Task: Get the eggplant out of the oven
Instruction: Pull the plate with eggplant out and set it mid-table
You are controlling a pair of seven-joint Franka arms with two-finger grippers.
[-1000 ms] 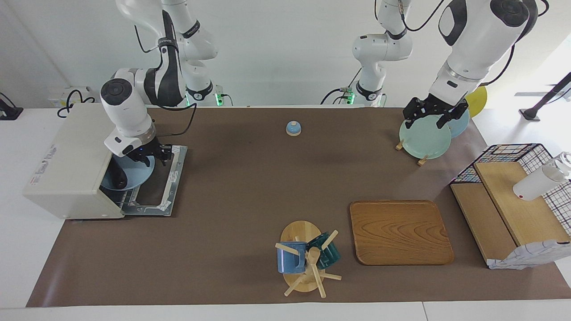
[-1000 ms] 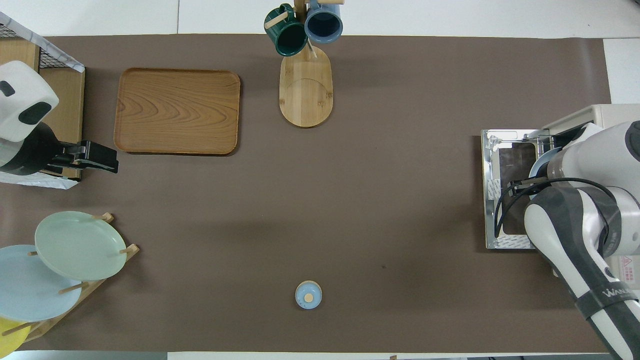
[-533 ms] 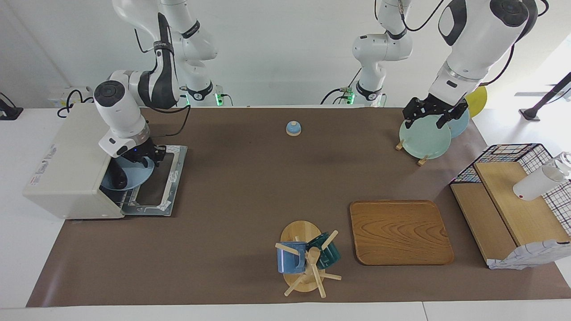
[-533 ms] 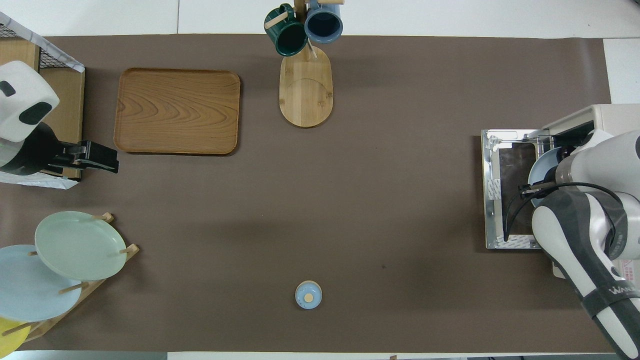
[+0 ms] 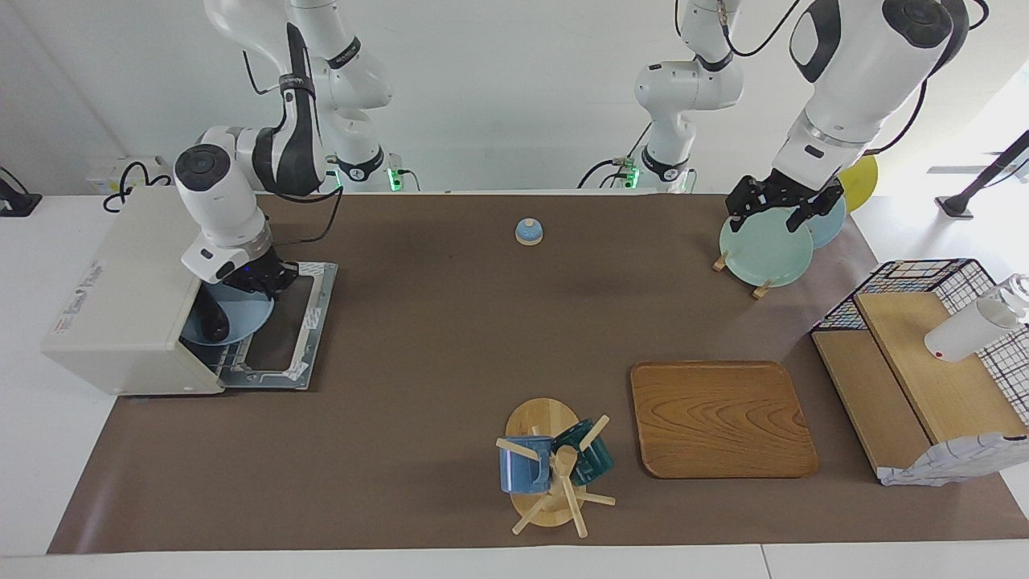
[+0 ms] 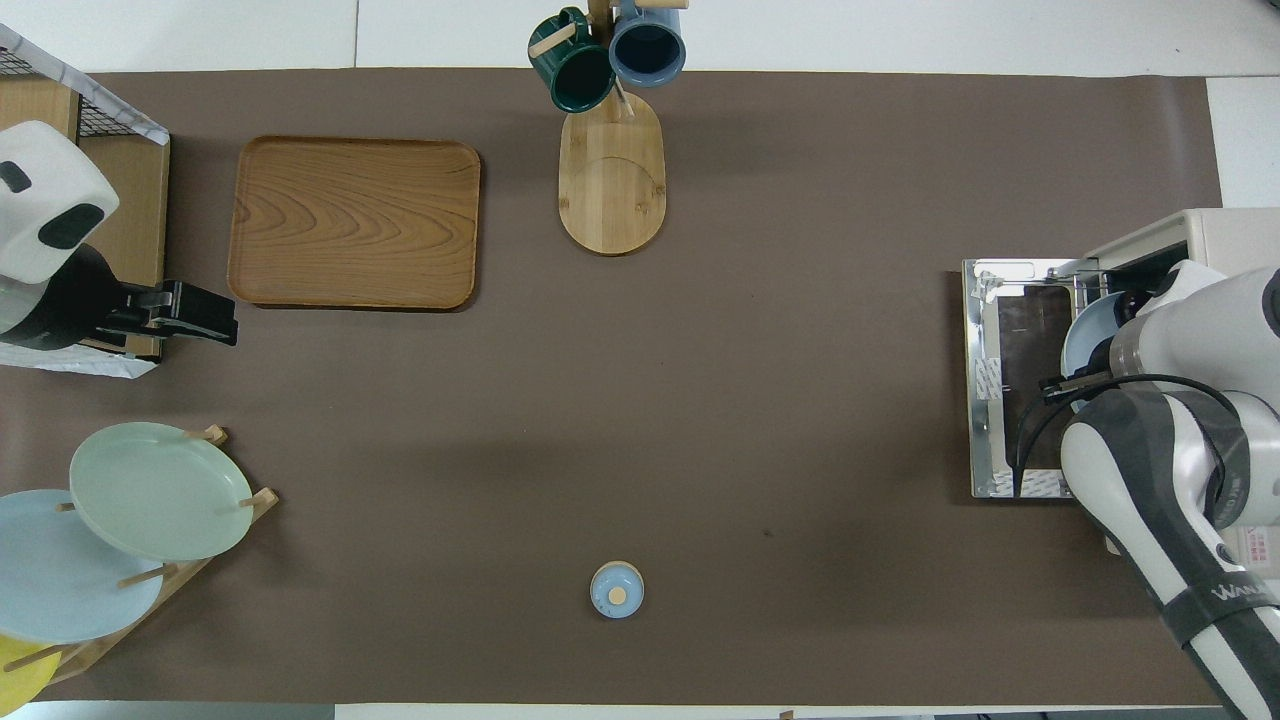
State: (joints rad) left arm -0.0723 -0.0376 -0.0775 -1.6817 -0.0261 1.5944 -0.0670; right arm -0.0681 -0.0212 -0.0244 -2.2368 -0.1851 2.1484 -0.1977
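The cream-white oven (image 5: 120, 289) stands at the right arm's end of the table with its door (image 5: 309, 322) dropped open flat. A light blue plate (image 5: 241, 318) sticks partly out of the oven mouth. On it lies the dark eggplant (image 5: 214, 322), half under the oven's roof. My right gripper (image 5: 269, 283) is down at the plate's rim on the side nearer to the robots, shut on that rim. In the overhead view the right wrist covers most of the plate (image 6: 1080, 335) and the eggplant. My left gripper (image 5: 784, 207) hangs open and empty beside the plate rack and waits.
A plate rack (image 5: 760, 288) holds green, blue and yellow plates. A wire-and-wood rack (image 5: 924, 362) carries a white bottle (image 5: 969, 330). A wooden tray (image 5: 719, 418) and a mug tree (image 5: 555, 466) sit farther from the robots. A small blue bell (image 5: 528, 232) sits nearer to the robots.
My right gripper has come down to the plate's rim and its fingers have closed on it. The plate and eggplant have barely shifted. The left arm has not moved.
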